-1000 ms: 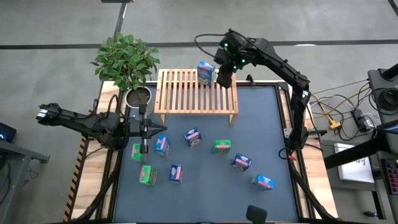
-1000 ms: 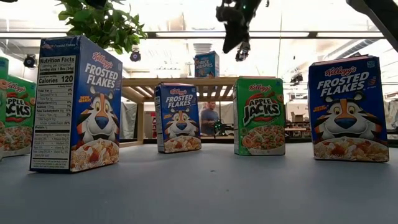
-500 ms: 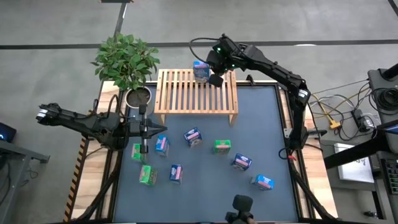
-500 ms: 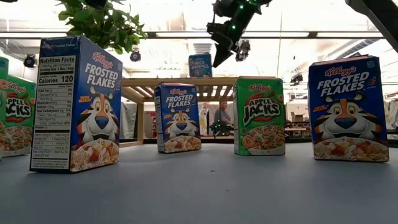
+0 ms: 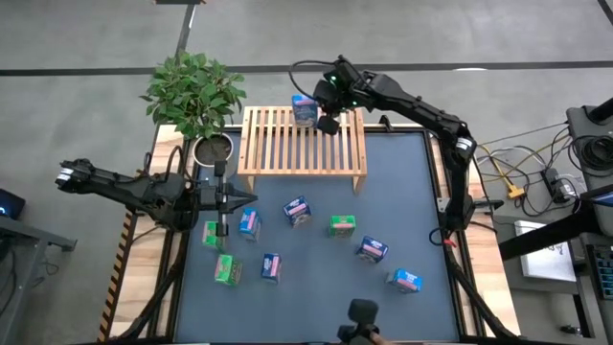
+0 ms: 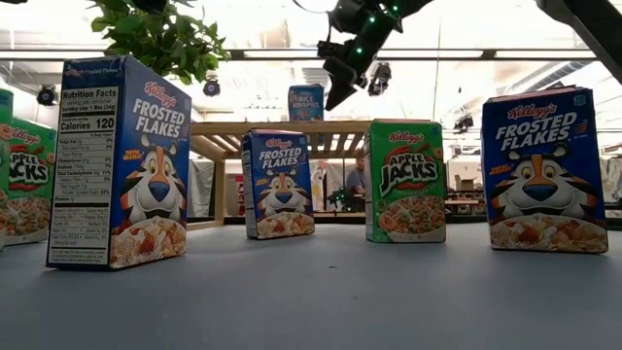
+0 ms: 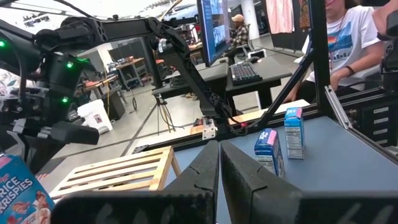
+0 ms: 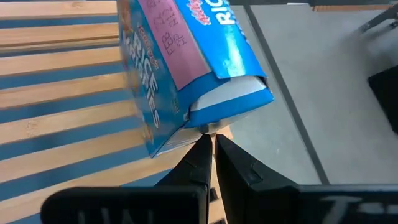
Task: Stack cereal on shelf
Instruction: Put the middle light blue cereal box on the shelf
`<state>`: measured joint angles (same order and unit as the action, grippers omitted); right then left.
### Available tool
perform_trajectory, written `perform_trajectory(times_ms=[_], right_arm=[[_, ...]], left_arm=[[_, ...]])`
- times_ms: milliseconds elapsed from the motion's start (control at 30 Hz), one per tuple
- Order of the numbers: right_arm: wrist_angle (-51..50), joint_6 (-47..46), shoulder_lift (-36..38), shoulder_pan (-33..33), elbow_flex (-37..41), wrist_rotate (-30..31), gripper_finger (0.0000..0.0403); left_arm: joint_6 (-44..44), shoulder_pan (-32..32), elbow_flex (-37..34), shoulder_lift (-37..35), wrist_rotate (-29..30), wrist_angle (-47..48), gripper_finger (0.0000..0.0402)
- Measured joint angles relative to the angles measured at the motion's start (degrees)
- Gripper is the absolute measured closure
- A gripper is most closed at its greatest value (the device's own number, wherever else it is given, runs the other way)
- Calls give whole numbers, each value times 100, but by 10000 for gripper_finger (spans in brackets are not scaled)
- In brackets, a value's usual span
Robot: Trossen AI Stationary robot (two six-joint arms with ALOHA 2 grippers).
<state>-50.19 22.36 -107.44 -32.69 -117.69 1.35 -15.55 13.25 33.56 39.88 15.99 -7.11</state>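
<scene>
The right claw hangs over the far right part of the shelf, its fingers pressed together with nothing between them, their tips right at the lower edge of the blue cereal box that stands on the shelf's back edge. In the right wrist view that box leans, one corner past the last slat and over the floor beyond the shelf. The risk, as I judge it, is a nudge: if the closed tips push on from this spot, the box may tip off the back of the shelf and fall out of reach. A lift or pull-back that catches the open flap could drag it over too. The left claw, fingers also pressed together and empty, waits in front of the shelf's left leg, beside the plant pot, near the other cereal boxes scattered on the table in front of the shelf.
</scene>
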Motion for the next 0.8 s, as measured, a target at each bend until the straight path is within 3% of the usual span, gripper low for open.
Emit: perform_trajectory(times_ms=[800], right_arm=[[123, -107, -127, 160, 7, -133, 390]], left_arm=[[-2, -1, 0, 11, 0, -2, 402]])
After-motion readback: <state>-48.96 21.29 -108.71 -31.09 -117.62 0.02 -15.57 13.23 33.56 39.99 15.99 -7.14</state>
